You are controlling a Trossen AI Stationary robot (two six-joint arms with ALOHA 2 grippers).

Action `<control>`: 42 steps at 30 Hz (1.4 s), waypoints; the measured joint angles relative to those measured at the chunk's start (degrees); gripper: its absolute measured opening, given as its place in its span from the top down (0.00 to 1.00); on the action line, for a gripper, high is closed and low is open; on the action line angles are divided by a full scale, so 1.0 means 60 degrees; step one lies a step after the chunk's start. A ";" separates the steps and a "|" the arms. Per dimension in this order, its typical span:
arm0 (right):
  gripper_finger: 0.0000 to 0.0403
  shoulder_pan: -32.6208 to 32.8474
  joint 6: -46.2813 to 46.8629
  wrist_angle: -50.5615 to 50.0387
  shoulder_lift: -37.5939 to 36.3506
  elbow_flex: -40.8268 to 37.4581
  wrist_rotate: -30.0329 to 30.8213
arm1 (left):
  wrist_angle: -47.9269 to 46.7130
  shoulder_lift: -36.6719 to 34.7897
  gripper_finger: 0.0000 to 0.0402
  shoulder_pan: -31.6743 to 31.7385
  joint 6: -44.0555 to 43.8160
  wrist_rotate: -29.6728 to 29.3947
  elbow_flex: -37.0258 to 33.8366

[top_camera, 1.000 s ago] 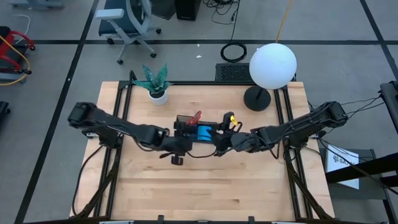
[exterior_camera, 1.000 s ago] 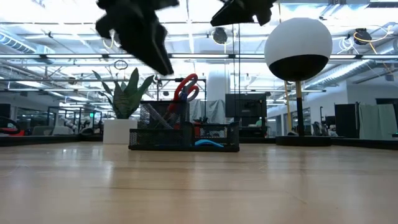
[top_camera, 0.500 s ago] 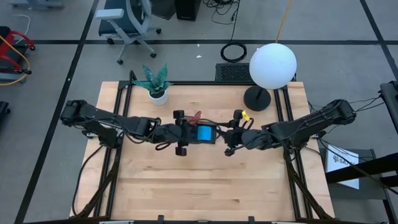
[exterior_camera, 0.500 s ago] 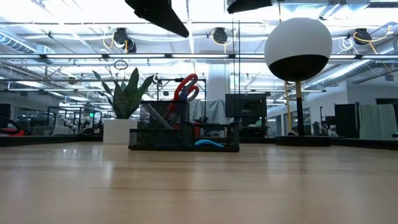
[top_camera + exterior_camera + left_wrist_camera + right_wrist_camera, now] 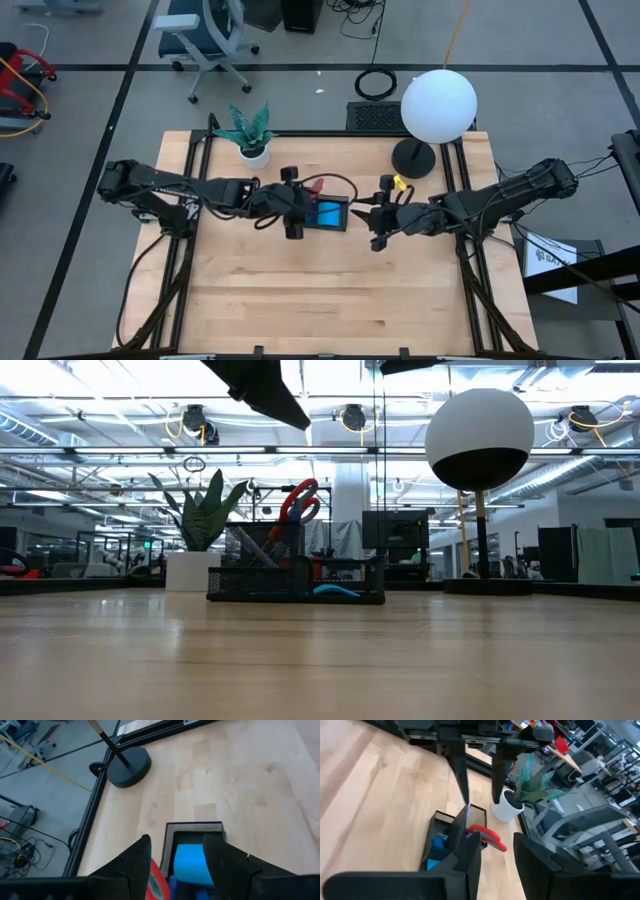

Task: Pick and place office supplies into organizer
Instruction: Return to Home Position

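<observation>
Rising since earlier, left gripper and right gripper clear the organizer.

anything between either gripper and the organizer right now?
Nothing visible. The left gripper and right gripper both hang open above the organizer, one toward each end, with only air beneath them in the low view. The scissors stick up from its taller compartment, near the left gripper.

Left arm stretching in from the left, right arm stretching in from the right, both riding high and nearly level. Left pincer and right pincer facing each other near mid-scene. Both holding their fingers apart, gripping nothing.
</observation>
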 joint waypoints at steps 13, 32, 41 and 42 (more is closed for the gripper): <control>0.74 -0.0158 -0.0527 0.0072 0.0002 0.0000 0.0015 | 0.1405 -0.0018 0.53 0.1392 0.0403 0.1121 -0.0363; 0.74 -0.0395 -0.0760 0.0389 0.0004 0.0000 0.0017 | 0.2776 -0.0717 0.53 0.1697 -0.0003 0.2288 -0.1432; 0.74 -0.0393 -0.0750 0.0416 0.0004 0.0004 0.0015 | 0.3883 -0.1828 0.53 0.0887 0.0169 0.2366 -0.2179; 0.74 -0.0393 -0.0746 0.0422 0.0004 0.0004 0.0015 | 0.4335 -0.1965 0.53 0.0881 0.0179 0.2364 -0.2441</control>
